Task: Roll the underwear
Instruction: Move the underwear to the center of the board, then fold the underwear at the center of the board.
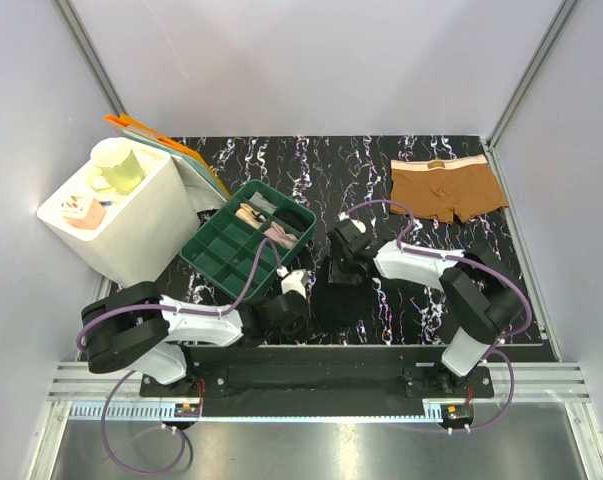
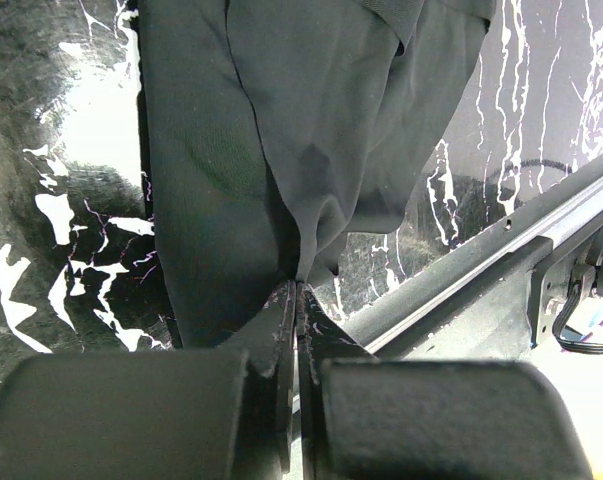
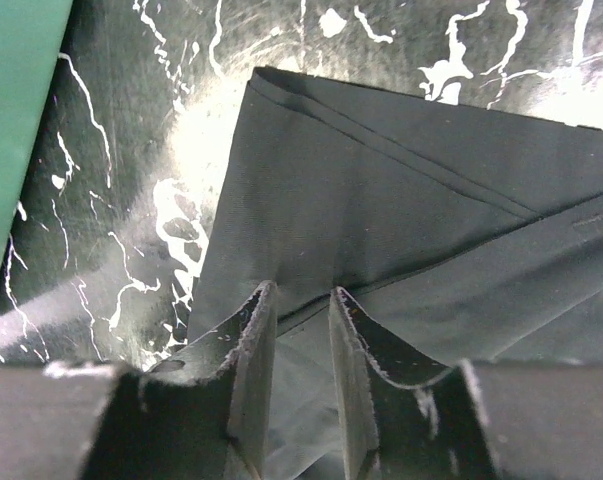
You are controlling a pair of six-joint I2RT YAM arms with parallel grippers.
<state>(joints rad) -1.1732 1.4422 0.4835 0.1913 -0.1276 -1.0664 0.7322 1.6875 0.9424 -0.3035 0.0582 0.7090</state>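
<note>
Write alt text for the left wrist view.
The left gripper is shut on a bunched fold of the black underwear, which spreads away from the fingertips over a black, white-veined table. A metal rail runs diagonally at the right.

One pair of briefs [image 1: 333, 303] is laid on the surface [image 1: 311, 160] near the front edge, about the middle, sandwiched between the left pincer [image 2: 296, 300] and the right pincer [image 3: 301, 295]. The other pair [image 1: 446, 188] is spread out in the far right corner. A divided tray [image 1: 216, 218] is parked left of centre, and a box [image 1: 131, 235] is stood further left, with a cup [image 1: 116, 165] on top.
</note>
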